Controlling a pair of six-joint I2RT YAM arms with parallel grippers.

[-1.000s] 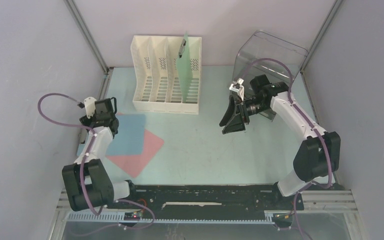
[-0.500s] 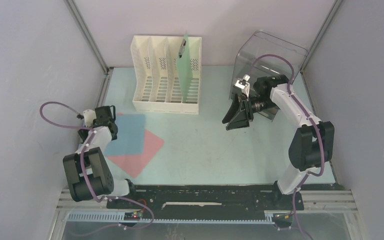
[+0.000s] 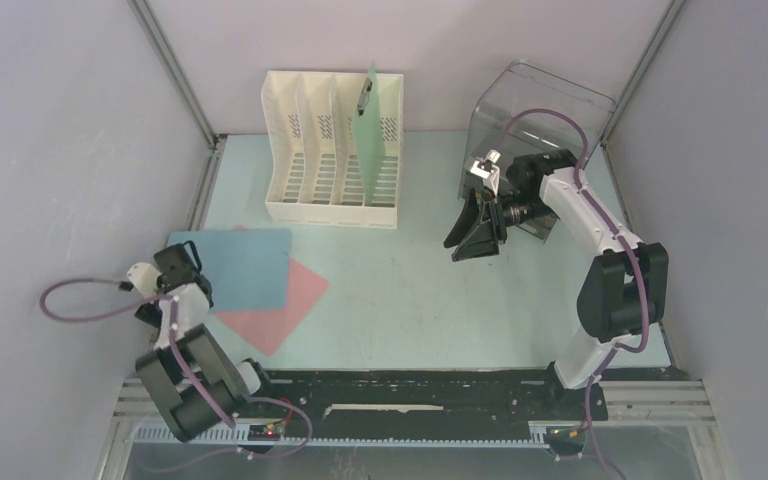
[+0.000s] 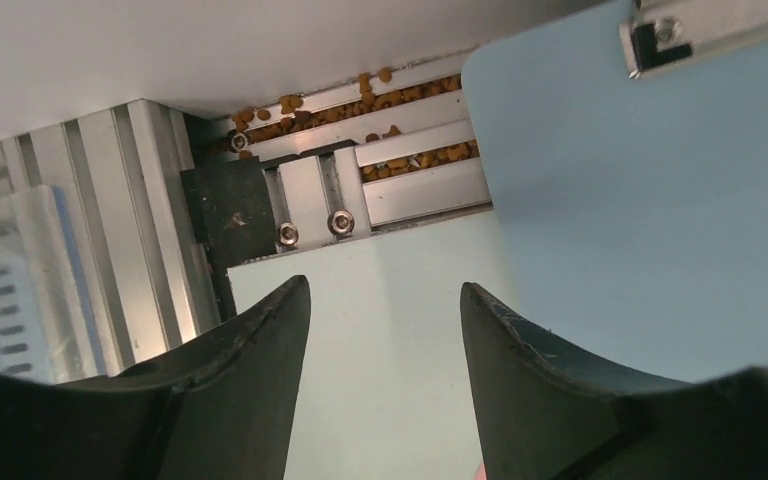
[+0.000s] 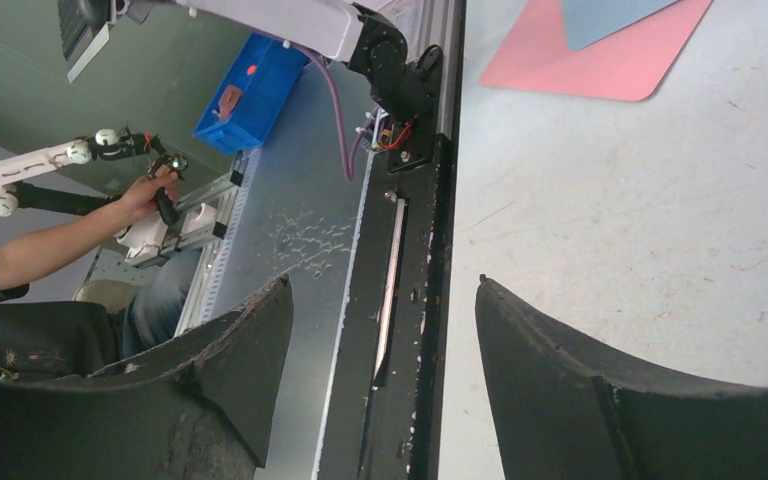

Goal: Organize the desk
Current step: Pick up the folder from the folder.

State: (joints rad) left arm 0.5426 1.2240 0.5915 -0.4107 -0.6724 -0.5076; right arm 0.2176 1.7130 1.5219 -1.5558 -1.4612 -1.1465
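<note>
At the nine-o'clock edge of the desk [image 3: 400, 290] spread under both arms, your left gripper [image 4: 385, 290] hangs open and empty beside the blue clipboard [image 4: 660, 200]. Close here and you may pinch bare tabletop or shove the board overboard. Your right gripper [image 5: 385, 285] gapes empty toward two o'clock.

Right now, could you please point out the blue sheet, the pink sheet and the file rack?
blue sheet [image 3: 248, 265]: top view, its middle.
pink sheet [image 3: 270, 325]: top view, uncovered near part.
file rack [image 3: 320, 212]: top view, front base.
</note>
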